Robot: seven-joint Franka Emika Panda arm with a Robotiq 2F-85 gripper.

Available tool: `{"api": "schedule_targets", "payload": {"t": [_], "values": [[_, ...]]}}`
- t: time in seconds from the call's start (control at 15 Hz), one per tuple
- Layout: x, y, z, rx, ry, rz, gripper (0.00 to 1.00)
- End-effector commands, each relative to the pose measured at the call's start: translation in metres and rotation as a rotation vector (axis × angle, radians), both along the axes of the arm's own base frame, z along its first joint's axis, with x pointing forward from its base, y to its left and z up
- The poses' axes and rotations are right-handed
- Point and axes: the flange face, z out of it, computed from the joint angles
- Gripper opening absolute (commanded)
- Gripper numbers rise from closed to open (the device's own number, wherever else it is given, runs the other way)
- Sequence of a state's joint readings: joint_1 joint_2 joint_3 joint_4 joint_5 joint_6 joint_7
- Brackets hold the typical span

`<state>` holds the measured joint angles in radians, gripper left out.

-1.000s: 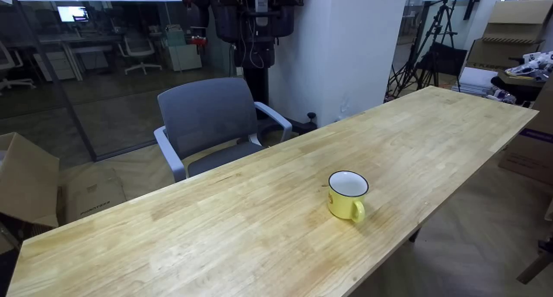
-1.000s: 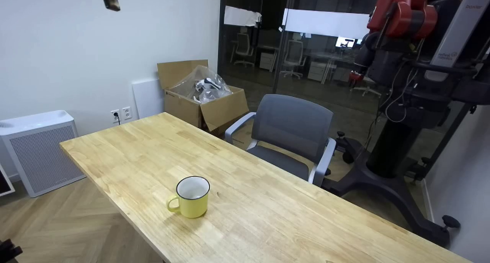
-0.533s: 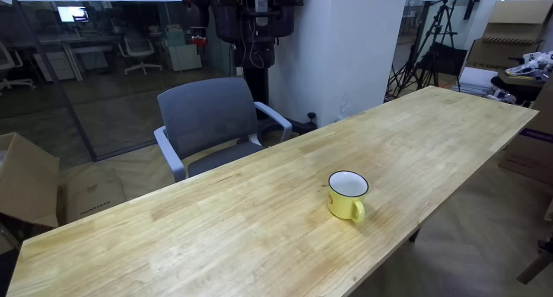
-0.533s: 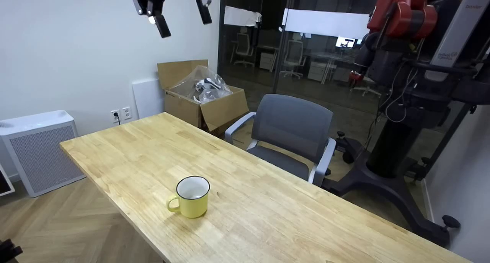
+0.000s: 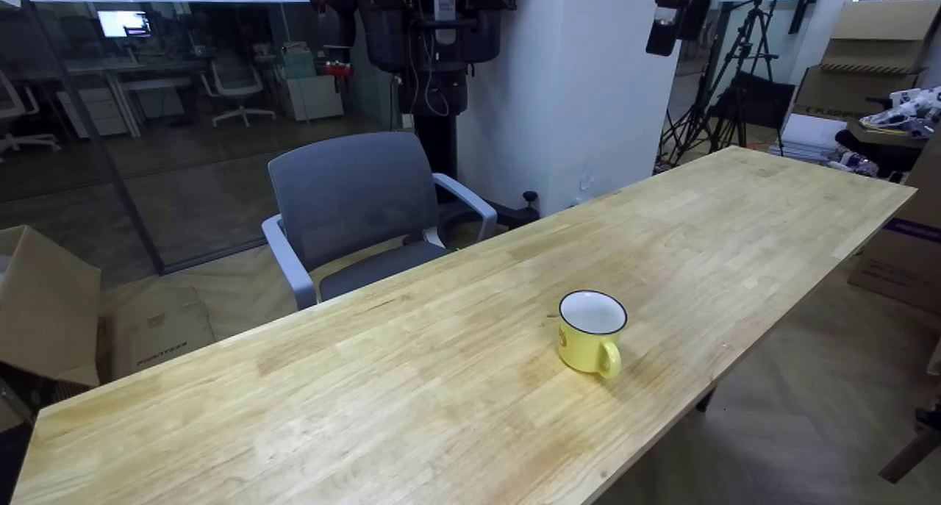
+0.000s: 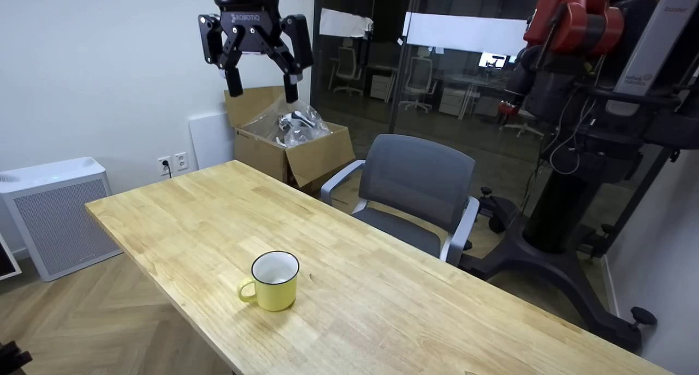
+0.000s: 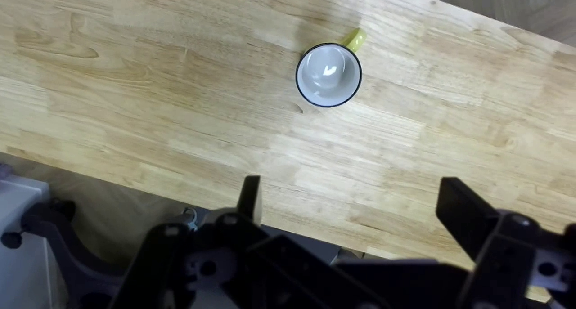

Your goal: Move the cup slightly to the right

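Observation:
The yellow cup with a white inside and a dark rim stands upright on the wooden table in both exterior views point(image 5: 586, 349) point(image 6: 277, 297). In the wrist view the cup point(image 7: 328, 77) is seen from above, with its handle toward the upper right. My gripper point(image 6: 262, 90) is open and empty, high above the table, pointing down. In the wrist view the gripper point(image 7: 351, 185) has its fingers wide apart, with the cup above and beyond the fingertips. In an exterior view only part of the gripper point(image 5: 669, 34) shows at the top edge.
The long wooden table point(image 5: 331, 409) has its near edge close to the cup's handle side. A grey chair point(image 6: 418, 184) stands at the opposite long edge. Beyond are an open cardboard box point(image 6: 259, 154), a red and black robot point(image 6: 579, 64) and an air purifier point(image 6: 63, 222).
My gripper has come down into view, moving lower and to the right in an exterior view, and now appears at the top of both. The cup has not moved.

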<state>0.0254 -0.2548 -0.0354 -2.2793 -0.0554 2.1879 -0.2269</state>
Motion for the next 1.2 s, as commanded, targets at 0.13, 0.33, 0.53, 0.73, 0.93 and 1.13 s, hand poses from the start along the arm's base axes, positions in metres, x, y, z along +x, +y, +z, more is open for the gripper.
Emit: {"api": "schedule_targets", "payload": {"t": [0.13, 0.33, 0.53, 0.73, 0.93, 1.13], "values": [[0.006, 0.004, -0.005, -0.026, -0.018, 0.016, 1.00], [0.033, -0.015, -0.034, -0.014, -0.026, -0.007, 1.00], [0.055, -0.034, -0.078, 0.007, -0.019, -0.005, 1.00], [0.072, -0.041, -0.122, 0.053, 0.024, 0.020, 1.00], [0.082, -0.035, -0.165, 0.101, 0.101, 0.061, 1.00], [0.073, -0.032, -0.178, 0.085, 0.121, 0.067, 1.00]]}}
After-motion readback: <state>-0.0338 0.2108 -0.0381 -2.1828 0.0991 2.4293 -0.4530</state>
